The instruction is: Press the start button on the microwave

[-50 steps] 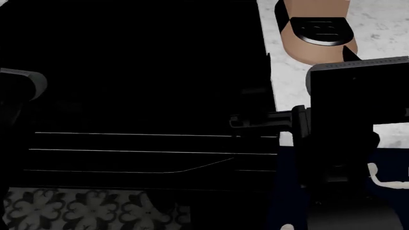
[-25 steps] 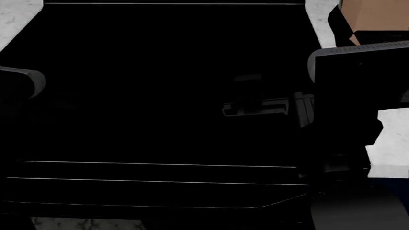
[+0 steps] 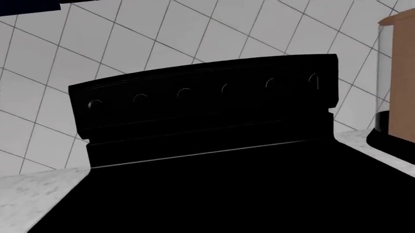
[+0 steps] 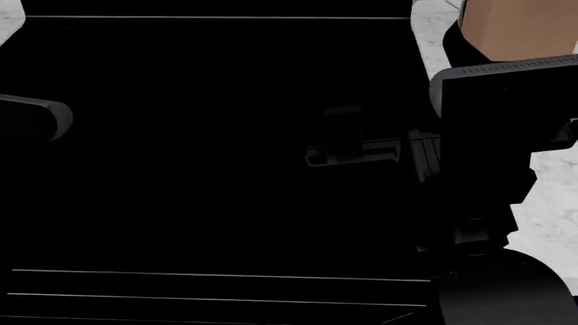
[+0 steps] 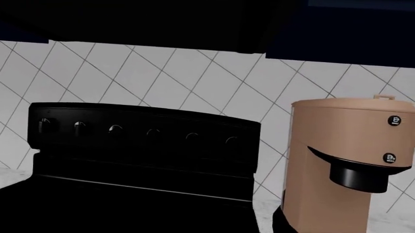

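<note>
A very large glossy black box (image 4: 216, 101) with thin pale edge lines fills the head view. In both wrist views it carries a back panel with a row of knobs (image 3: 207, 97) (image 5: 143, 136), so it reads as a stove. A dark box (image 5: 143, 22) hangs above it beside blue cabinets; this may be the microwave, and no start button shows. My right gripper (image 4: 315, 156) hovers over the black top and points left; its jaws are too dark to read. Only a grey link of my left arm (image 4: 36, 115) shows.
A tan-and-black coffee machine (image 5: 343, 145) stands on the marble counter (image 4: 551, 196) right of the black box; it also shows in the head view (image 4: 519, 27) and the left wrist view (image 3: 399, 73). White tiled wall (image 3: 194, 34) lies behind. My bulky right arm (image 4: 497, 101) covers the head view's right side.
The head view has shifted: the pale edge lines slid down the frame, the patterned floor left the view, and the coffee machine moved to the top right. My right gripper sits slightly further left.
</note>
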Controlling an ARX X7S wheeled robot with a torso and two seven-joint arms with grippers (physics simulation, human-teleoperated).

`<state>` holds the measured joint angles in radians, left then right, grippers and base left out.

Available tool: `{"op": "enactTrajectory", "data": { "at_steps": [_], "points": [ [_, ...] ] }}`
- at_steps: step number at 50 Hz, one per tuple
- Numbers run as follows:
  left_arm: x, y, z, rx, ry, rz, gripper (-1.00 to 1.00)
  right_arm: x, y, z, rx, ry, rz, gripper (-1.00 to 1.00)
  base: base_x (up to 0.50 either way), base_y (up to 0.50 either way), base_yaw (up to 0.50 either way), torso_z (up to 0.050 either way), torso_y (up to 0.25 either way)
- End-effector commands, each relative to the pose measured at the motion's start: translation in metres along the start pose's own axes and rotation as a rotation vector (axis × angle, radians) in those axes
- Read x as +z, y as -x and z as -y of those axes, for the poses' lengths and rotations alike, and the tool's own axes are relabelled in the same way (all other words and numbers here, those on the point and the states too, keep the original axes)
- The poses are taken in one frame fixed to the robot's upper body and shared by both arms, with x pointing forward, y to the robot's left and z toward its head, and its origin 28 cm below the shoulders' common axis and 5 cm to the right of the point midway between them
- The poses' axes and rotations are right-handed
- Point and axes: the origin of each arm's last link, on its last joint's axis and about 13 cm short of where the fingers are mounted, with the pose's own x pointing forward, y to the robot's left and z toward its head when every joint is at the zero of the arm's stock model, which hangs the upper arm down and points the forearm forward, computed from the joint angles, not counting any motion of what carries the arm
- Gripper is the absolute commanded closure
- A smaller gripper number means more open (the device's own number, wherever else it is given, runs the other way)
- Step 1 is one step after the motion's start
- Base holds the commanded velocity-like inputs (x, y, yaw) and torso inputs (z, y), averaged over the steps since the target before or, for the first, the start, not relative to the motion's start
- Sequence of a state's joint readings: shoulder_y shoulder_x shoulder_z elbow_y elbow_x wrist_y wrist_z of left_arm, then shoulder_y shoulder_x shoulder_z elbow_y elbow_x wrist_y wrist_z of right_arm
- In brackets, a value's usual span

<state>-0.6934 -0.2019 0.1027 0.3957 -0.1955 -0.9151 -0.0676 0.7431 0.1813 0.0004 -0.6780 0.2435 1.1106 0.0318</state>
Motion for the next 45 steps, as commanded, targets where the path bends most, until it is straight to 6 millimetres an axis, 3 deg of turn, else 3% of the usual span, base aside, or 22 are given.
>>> {"op": "enactTrajectory", "data": {
  "at_steps": [1, 18, 45],
  "points": [
    [-0.0017, 0.0003, 0.0006, -0.004, 0.002, -0.005, -1.0, 0.0006, 0.0011, -0.0009, 0.024, -0.005, 0.008, -1.0, 0.08, -0.25, 0.0, 0.0, 0.0],
    [-0.0046, 0.0012, 0.0006, -0.005, 0.005, -0.012, -1.0, -0.0015, 0.0028, -0.0012, 0.027, 0.0, 0.006, -1.0, 0.44, -0.15, 0.0, 0.0, 0.0],
    [-0.0053, 0.0011, 0.0022, -0.014, 0.005, -0.022, -1.0, -0.0045, 0.0035, -0.0031, 0.017, 0.019, -0.01, -1.0, 0.1, -0.1, 0.0, 0.0, 0.001]
  ]
}}
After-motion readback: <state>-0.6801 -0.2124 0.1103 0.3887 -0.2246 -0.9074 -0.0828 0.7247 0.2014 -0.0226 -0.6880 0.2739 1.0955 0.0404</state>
